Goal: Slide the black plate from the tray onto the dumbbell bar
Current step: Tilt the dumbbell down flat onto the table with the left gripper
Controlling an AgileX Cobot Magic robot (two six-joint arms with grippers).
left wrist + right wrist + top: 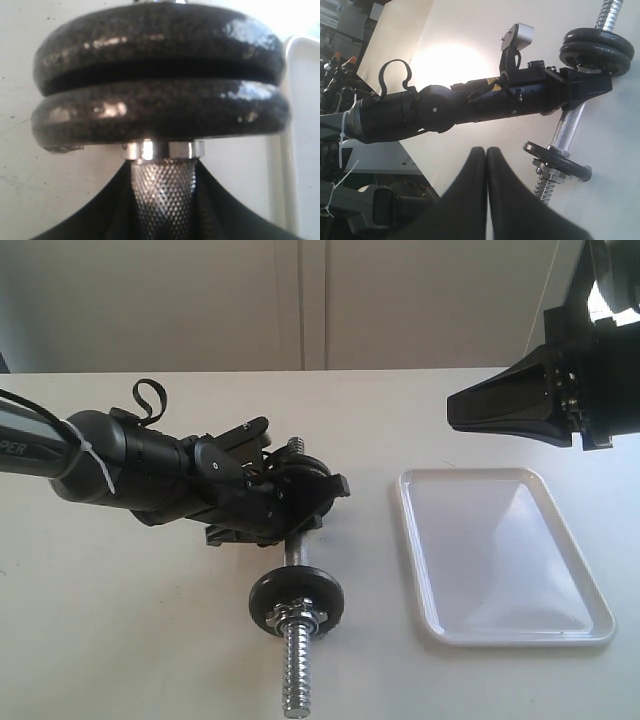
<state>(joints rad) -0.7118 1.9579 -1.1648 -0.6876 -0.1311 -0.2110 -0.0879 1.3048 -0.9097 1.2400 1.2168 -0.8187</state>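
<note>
Tabletop (120,640) is pale and matte beneath a plain panelled wall (180,300); left gripper (315,498) clasps the dumbbell bar (297,555), right gripper (452,412) hangs pinched together near the tray (520,637).

Robotics lab, bare white table (150,650), plain pale wall (420,300), black robot arm (130,465) (cable-tied), cluttered equipment (337,70) nearby

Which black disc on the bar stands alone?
The disc at the bar's near end in the exterior view; the other two sit together by the left gripper.
</note>
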